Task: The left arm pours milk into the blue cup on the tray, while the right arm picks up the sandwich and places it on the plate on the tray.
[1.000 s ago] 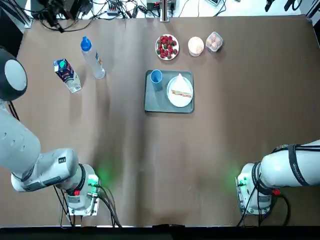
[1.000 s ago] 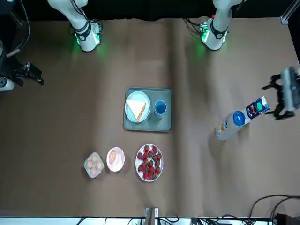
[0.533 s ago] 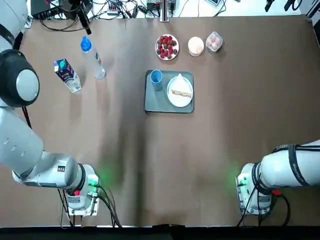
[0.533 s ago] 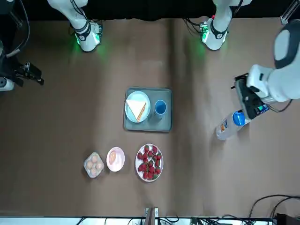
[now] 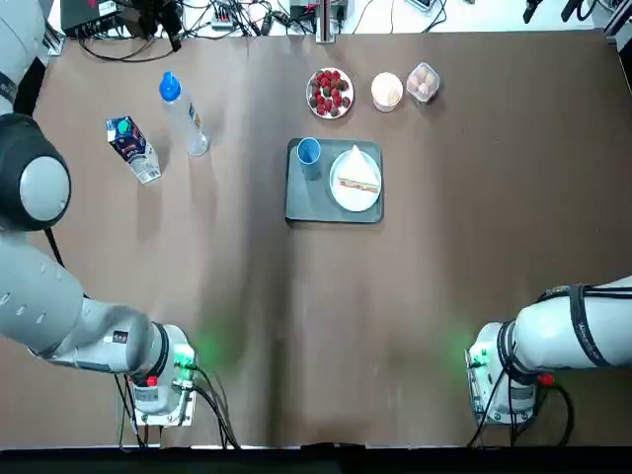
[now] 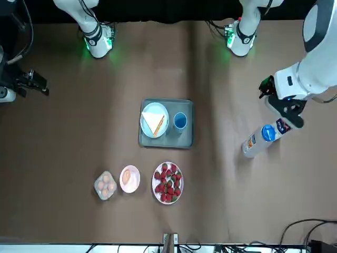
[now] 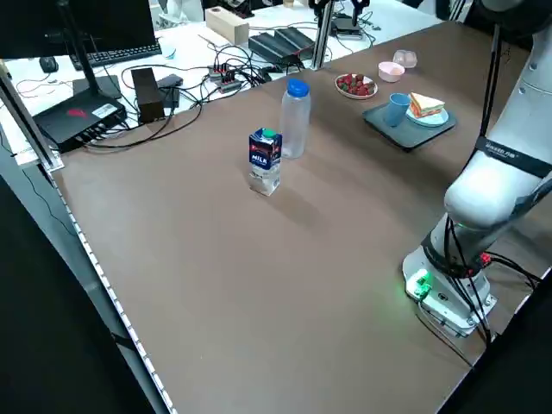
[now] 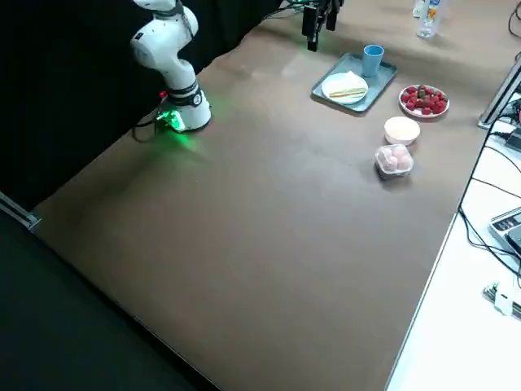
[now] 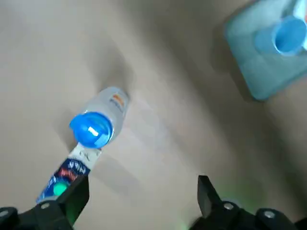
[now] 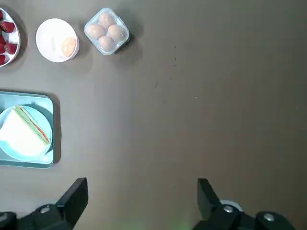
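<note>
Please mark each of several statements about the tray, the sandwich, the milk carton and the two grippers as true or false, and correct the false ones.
1. The sandwich lies on the plate on the tray. True.
2. The milk carton lies on its side. False: it stands upright beside the water bottle.
3. The left gripper holds the carton. False: its fingers are open and empty, above the carton.
4. The blue cup stands on the tray. True.
5. The right gripper is shut on the sandwich. False: it is open and empty, well above the table.
</note>
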